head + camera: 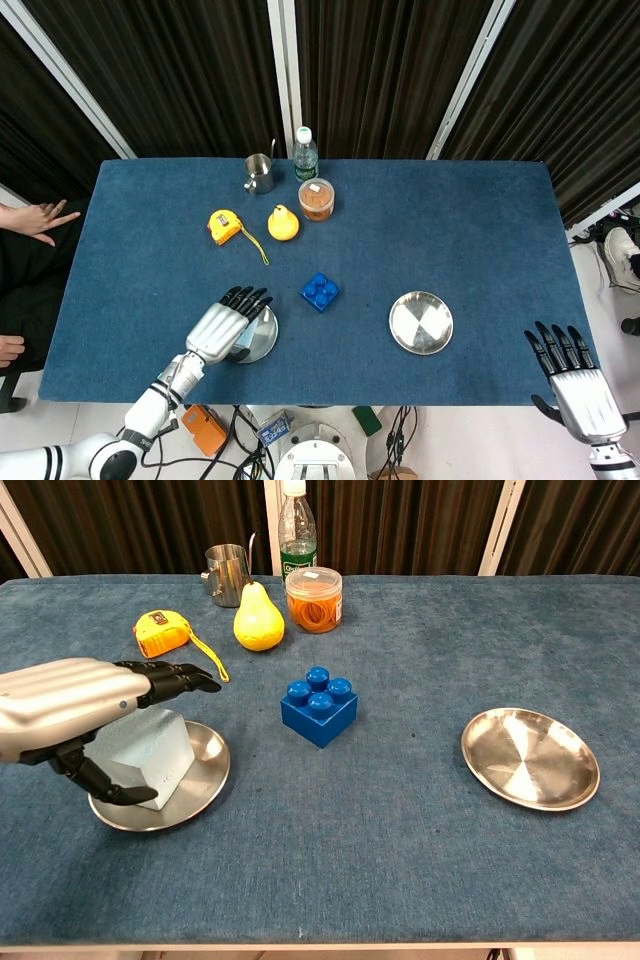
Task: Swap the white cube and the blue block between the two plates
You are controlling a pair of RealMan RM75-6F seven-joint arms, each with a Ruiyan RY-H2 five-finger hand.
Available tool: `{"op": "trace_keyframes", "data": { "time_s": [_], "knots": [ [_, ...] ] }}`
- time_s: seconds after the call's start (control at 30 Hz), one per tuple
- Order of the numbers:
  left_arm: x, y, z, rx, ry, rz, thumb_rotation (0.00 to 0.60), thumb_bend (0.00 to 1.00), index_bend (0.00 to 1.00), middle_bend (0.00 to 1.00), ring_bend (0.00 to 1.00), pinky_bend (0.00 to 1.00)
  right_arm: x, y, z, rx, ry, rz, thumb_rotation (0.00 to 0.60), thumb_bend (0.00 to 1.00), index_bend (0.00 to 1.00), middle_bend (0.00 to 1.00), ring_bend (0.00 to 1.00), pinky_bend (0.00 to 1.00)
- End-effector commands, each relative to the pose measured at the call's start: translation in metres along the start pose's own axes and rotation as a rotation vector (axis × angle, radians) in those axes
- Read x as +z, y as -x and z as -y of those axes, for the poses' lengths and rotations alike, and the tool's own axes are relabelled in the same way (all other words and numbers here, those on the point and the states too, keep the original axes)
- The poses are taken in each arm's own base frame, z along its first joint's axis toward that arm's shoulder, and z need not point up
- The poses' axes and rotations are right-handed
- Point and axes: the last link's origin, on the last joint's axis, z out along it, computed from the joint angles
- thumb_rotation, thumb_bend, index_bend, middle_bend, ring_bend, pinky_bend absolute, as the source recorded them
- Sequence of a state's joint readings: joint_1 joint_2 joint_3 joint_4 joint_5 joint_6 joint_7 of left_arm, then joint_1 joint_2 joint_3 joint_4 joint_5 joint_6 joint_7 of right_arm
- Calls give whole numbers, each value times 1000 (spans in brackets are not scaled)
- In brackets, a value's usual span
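The left robot hand [70,705] covers the top of the white cube [150,760]; from above, only a sliver of the cube [243,345] shows. Contact cannot be judged. The water bottle [297,525] is cropped at its cap. The right robot hand [578,385] appears only in the head view.

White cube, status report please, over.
Left robot hand open, spread over white cube on left plate, no grip seen. Right robot hand open, off the table. Blue block on cloth, right plate empty. Path clear.
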State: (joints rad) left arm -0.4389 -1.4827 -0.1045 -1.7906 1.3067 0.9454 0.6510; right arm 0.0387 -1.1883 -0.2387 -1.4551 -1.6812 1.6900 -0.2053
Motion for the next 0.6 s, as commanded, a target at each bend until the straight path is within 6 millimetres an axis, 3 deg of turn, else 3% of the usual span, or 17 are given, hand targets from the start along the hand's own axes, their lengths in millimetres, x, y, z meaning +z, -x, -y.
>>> {"op": "trace_keyframes", "data": {
  "time_s": [0.03, 0.3, 0.4, 0.6],
  "knots": [
    [6, -1, 0, 32, -30, 16, 600, 246, 155, 89, 115, 218, 0, 0, -1, 1, 2, 3, 600, 269, 0, 0, 0, 0],
    [6, -3, 0, 44, -65, -9, 600, 381, 469, 447, 451, 515, -1, -1, -2, -2, 7, 2, 600, 269, 0, 0, 0, 0],
    [7, -7, -4, 39, -63, -52, 600, 429, 534, 513, 509, 581, -1, -1, -1, -1, 2, 7, 600, 269, 0, 0, 0, 0],
    [6, -28, -20, 19, -20, -151, 600, 470, 569, 552, 550, 617, -1, -1, -2, 1, 7, 9, 600, 269, 0, 0, 0, 0]
  ]
}}
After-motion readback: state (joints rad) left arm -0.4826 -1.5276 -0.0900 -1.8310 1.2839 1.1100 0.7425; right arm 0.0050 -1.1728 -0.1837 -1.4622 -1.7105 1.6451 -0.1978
